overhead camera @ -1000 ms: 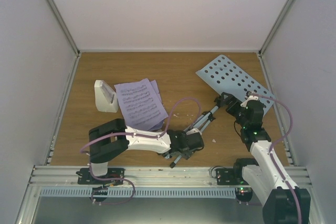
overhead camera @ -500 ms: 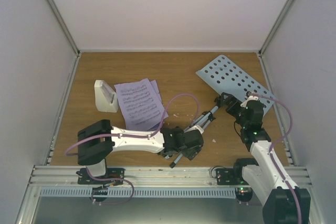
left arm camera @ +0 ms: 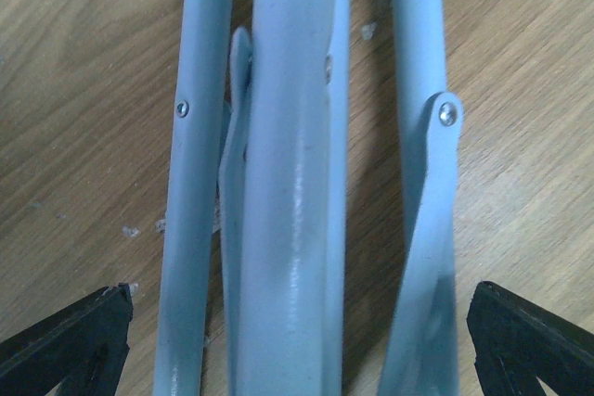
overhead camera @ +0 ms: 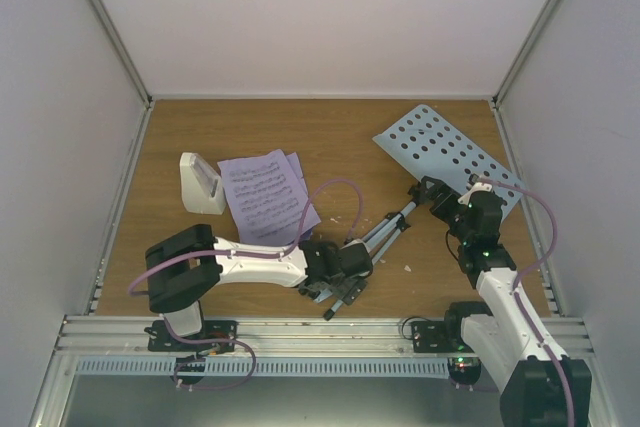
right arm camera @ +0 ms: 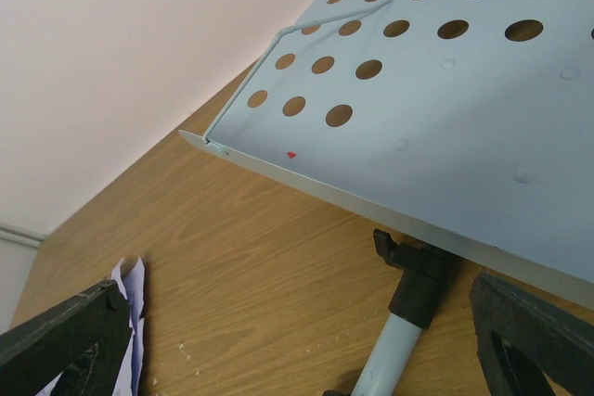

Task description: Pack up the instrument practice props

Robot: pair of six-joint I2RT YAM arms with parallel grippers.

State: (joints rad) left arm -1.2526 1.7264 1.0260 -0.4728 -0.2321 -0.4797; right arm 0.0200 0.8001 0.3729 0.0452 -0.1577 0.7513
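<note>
So the left arm has pulled back a bit toward the left along the near edge. The left gripper (overhead camera: 343, 269) has gone from part-closed to wide open since a second ago, which leaves more of the folded legs showing. The right arm hasn't budged. The light-blue metal tripod music stand (overhead camera: 385, 232) lies flat on the wood-grain table (overhead camera: 200, 127). Its flat perforated desk (overhead camera: 445, 152), with rows of round holes, is up in the far right corner, and the smooth painted leg tubes are bunched together, running down toward the middle of the near edge. In the left wrist view the black fingers (left arm camera: 74, 340) sit either side of those tubes with slivers of wood showing in between, so nothing's being gripped. The right gripper (overhead camera: 432, 192) is spread wide too, hovering just by the black joint (right arm camera: 418, 275) where the pole meets the desk, holding nothing. The pale lavender sheet-music pages (overhead camera: 265, 197), thin paper with printed staves, are fanned out a little left of centre. The small white pyramid-shaped metronome (overhead camera: 200, 184) is right beside their left edge. A few white crumbs (overhead camera: 407, 268) dot the table near the legs.
</note>
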